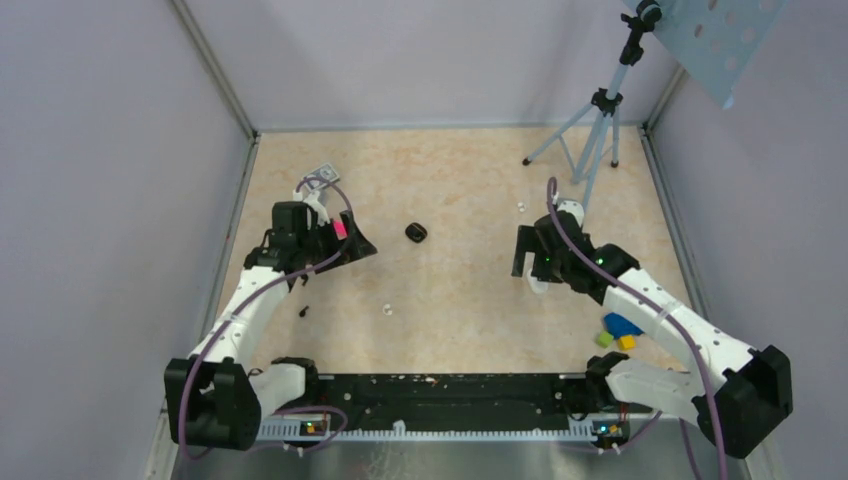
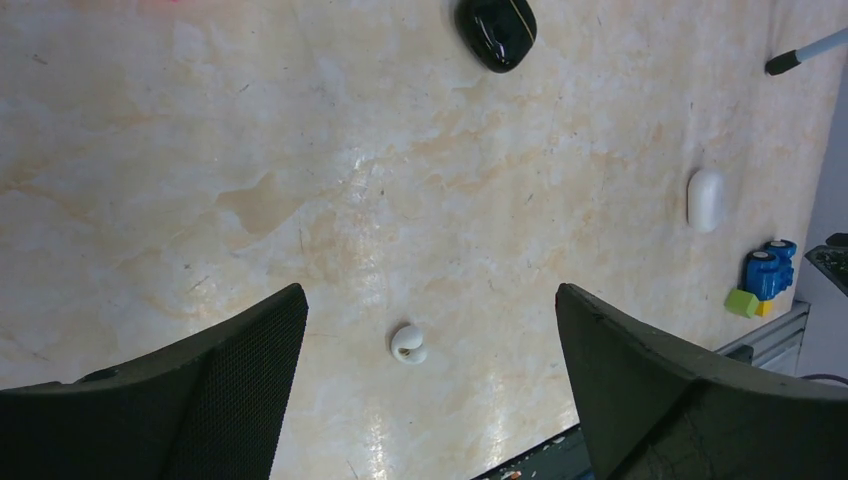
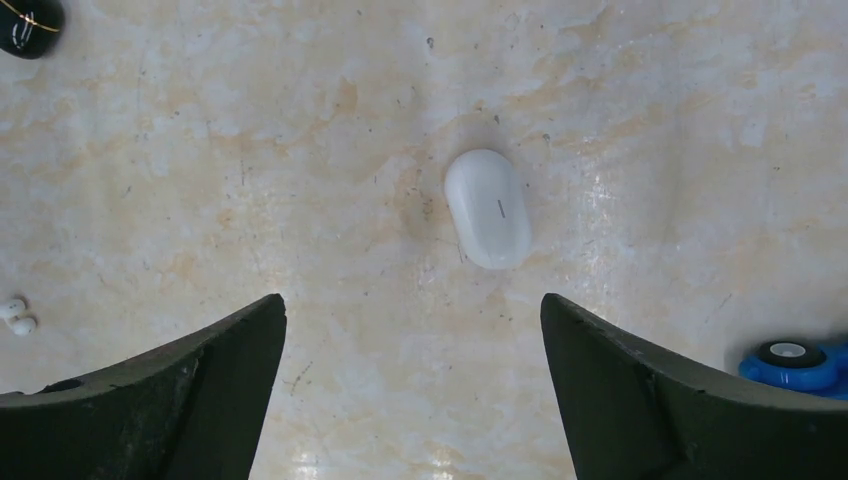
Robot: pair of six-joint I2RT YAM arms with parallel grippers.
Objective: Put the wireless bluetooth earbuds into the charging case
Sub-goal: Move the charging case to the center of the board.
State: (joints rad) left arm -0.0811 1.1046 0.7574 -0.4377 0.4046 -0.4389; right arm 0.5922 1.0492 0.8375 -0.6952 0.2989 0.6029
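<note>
The charging case (image 1: 416, 232) is a small glossy black pebble lying mid-table, also at the top of the left wrist view (image 2: 496, 30) and in the top left corner of the right wrist view (image 3: 28, 22). One tiny white earbud (image 1: 386, 309) lies nearer the arms; it sits on the table just ahead of my left gripper (image 2: 430, 295), between its spread fingers but untouched. A second earbud (image 1: 521, 206) lies right of the case. My left gripper (image 1: 350, 245) is open and empty. My right gripper (image 3: 411, 300) is open and empty.
A larger white pill-shaped object (image 3: 488, 208) lies just ahead of the right fingers. Blue, green and yellow toy blocks (image 1: 620, 330) sit by the right arm. A tripod (image 1: 600, 130) stands at the back right. Grey walls enclose the table; a paper scrap (image 1: 322, 176) lies back left.
</note>
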